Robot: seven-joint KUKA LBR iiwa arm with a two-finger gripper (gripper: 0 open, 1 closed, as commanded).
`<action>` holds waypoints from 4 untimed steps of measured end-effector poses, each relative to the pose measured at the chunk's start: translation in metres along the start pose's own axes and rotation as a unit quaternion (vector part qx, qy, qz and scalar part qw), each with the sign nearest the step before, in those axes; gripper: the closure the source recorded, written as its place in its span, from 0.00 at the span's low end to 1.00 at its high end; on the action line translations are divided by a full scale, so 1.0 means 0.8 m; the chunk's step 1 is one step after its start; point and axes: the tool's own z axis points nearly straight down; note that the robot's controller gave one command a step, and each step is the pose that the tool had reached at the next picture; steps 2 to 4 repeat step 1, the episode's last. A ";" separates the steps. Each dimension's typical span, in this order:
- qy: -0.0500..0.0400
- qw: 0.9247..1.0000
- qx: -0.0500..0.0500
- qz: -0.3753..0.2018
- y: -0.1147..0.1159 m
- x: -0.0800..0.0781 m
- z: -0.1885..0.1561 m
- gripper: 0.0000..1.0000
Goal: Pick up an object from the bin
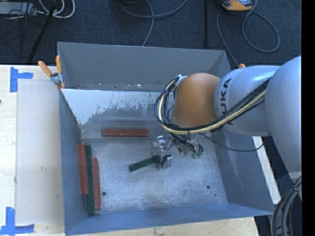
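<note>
My gripper [164, 159] is low over the middle of the bin floor, its metal fingertips at the right end of a dark green stick [143, 164] that lies slanted on the floor. The fingertips appear closed round that end of the stick. A reddish-brown stick [125, 132] lies flat a little further back and to the left, apart from the gripper.
Along the bin's left wall lie two reddish-brown sticks [83, 168] [96, 183] with a dark green stick [89, 181] between them. The arm with its orange cover and cables hangs over the bin's right half.
</note>
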 end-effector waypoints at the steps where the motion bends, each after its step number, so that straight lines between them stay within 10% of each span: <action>1: -0.004 1.000 0.002 0.006 -0.027 0.002 -0.183 1.00; 4: -0.004 1.000 0.002 0.006 -0.027 0.002 -0.183 1.00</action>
